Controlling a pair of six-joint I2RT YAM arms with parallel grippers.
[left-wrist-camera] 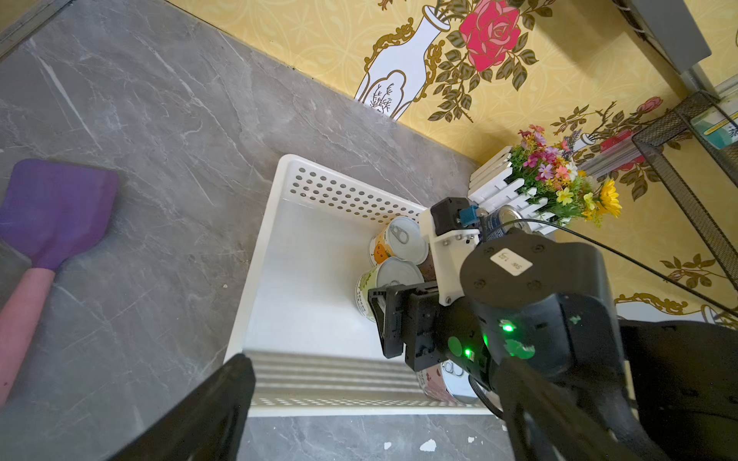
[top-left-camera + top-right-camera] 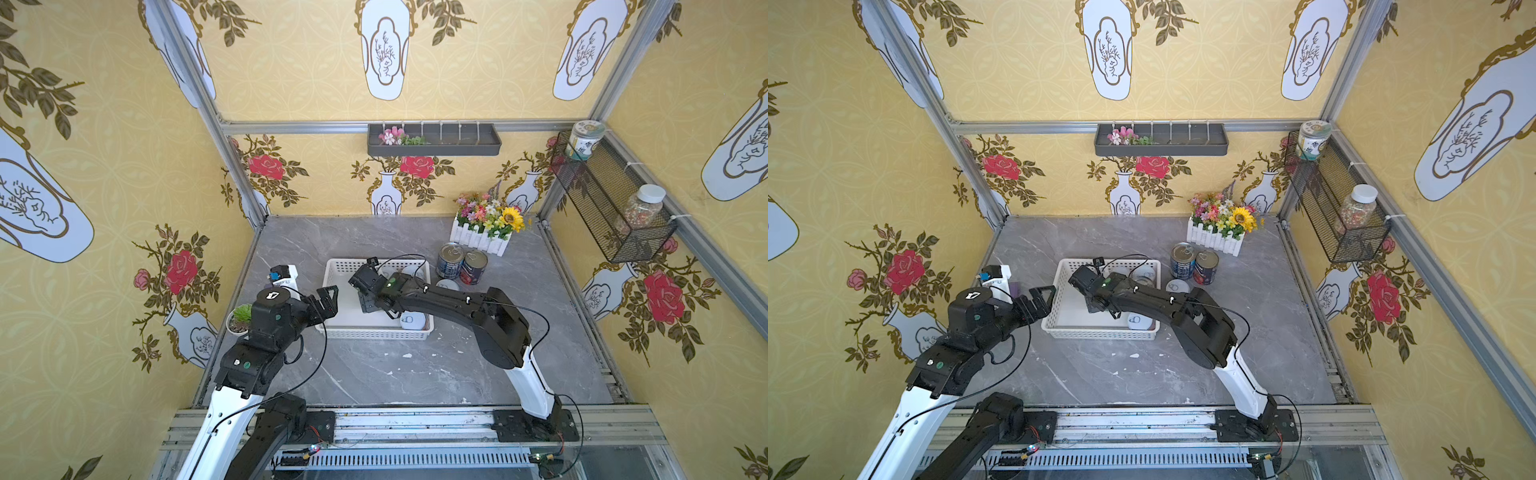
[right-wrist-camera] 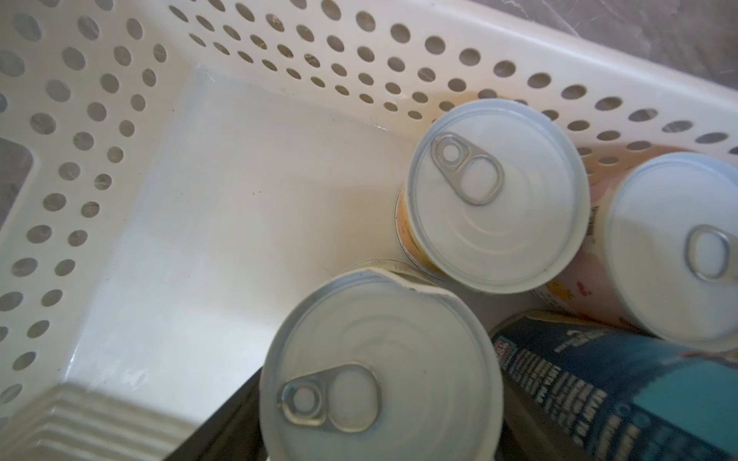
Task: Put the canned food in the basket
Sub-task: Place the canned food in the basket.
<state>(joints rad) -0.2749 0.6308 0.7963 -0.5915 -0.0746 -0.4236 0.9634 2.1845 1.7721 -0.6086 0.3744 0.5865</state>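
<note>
The white holed basket (image 2: pixel 345 266) (image 1: pixel 255 279) sits mid-table. In it stand a yellow can (image 1: pixel 399 239), a green can (image 1: pixel 383 275) and a pink can (image 2: pixel 413 321). A dark blue can (image 3: pixel 619 391) stands among them. My right gripper (image 3: pixel 379 399) (image 2: pixel 368 301) reaches down into the basket, its fingers either side of a white-lidded can (image 3: pixel 379 359); whether they press on it does not show. My left gripper (image 1: pixel 371 383) (image 2: pixel 328 299) hangs open and empty over the basket's left wall. Outside, a dark blue can, a dark and red one and a white-lidded one (image 2: pixel 448 285) stand to the basket's right.
A white fence box of flowers (image 2: pixel 486 232) stands at the back right. A small potted plant (image 2: pixel 241 318) and a purple spatula (image 1: pixel 52 215) lie left of the basket. A black wire shelf (image 2: pixel 602 199) with jars and a dark rail tray (image 2: pixel 434 141) hang on the walls.
</note>
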